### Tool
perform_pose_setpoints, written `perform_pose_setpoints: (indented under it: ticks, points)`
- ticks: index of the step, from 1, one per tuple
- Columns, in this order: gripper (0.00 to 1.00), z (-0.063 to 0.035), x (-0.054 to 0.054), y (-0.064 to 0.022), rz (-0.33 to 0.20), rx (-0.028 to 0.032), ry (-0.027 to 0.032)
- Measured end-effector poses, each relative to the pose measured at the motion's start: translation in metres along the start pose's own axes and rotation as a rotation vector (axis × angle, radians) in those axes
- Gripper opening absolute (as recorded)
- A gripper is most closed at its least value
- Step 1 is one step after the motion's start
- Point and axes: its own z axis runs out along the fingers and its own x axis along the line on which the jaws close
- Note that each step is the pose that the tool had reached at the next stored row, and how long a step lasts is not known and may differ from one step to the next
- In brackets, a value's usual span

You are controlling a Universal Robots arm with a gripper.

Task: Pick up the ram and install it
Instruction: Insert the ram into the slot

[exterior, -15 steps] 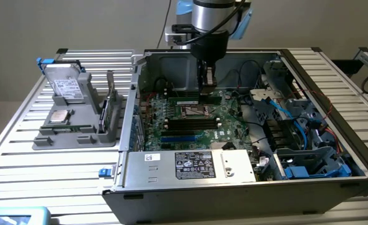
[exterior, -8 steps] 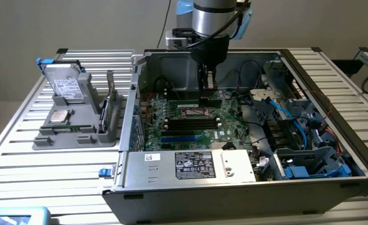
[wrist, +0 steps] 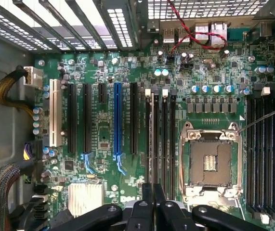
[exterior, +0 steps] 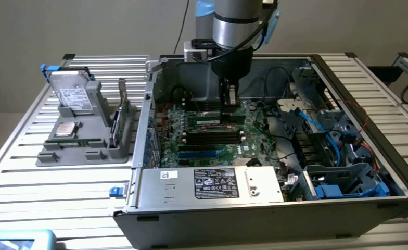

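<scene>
My gripper (exterior: pixel 229 102) reaches down into the open computer case, low over the motherboard (exterior: pixel 190 148) beside the CPU socket (wrist: pixel 209 163). Its two dark fingers (wrist: pixel 147 204) are pressed together with almost no gap. Running from their tips, a thin grey-green strip seen edge-on shows over the memory slot closest to the long blue slot (wrist: pixel 117 122). I take this strip to be the ram (wrist: pixel 150 139), held in my gripper above the slots. The fingertips pinch its edge. The neighbouring memory slots (wrist: pixel 165 139) look dark and bare.
A grey parts tray (exterior: pixel 86 153) outside the case on the exterior view's left holds a hard drive (exterior: pixel 72 96), a silver CPU chip (exterior: pixel 66 129) and an upright green card (exterior: pixel 124 122). Cables (exterior: pixel 308 130), drive cages and the case walls crowd around the motherboard.
</scene>
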Motion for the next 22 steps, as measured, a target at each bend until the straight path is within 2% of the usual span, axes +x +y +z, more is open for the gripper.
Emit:
perform_pose_setpoints:
  ticks: [8, 17, 19, 22]
  points:
    - [0.12, 0.0136, -0.001, 0.0, 0.0, 0.0, 0.0001]
    - [0.12, 0.017, 0.0, -0.0001, 0.0, -0.0007, 0.0012]
    - [0.12, 0.0177, 0.0, -0.0002, 0.0, -0.0006, 0.0053]
    - [0.12, 0.0185, 0.0, -0.0001, 0.0, -0.0004, 0.0181]
